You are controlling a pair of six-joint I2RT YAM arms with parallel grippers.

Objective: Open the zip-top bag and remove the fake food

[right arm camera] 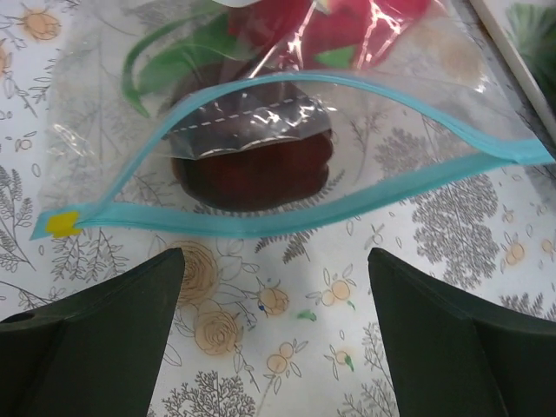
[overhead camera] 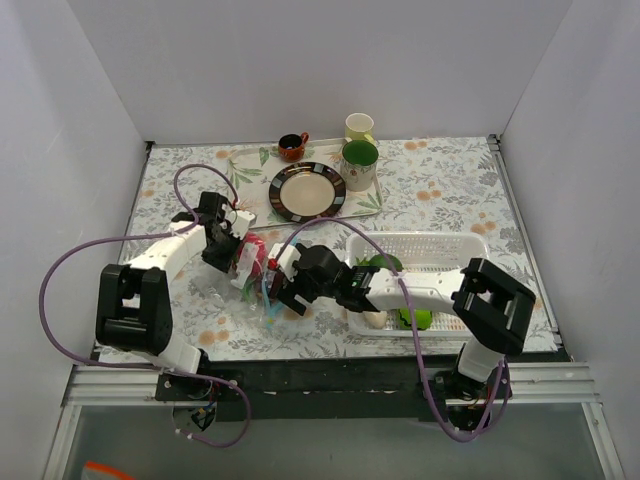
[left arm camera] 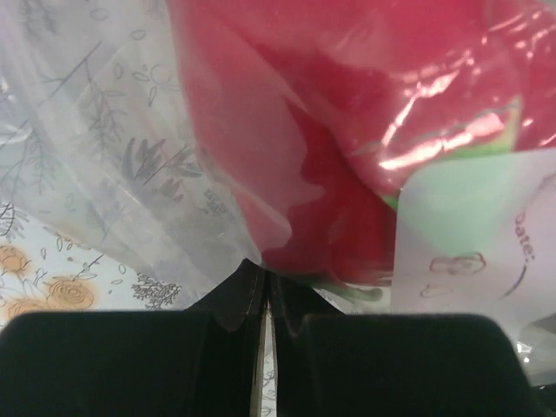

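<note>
On table (overhead camera: 450, 190), left fingers (left arm camera: 174, 365) clamp zip-top bag (right arm camera: 261, 228); right fingers (right arm camera: 95, 347) spread wide, empty.

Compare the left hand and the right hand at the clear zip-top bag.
The left hand is shut, pinching the clear plastic zip-top bag; the right hand is open and holds nothing. The left hand grips beside the red toy food; the right hand faces the bag's open blue zip mouth. Both are black, two-fingered.

The zip-top bag (right arm camera: 408, 130) is clear, blue-edged — its fake food (right arm camera: 252, 178) red, brown.
</note>
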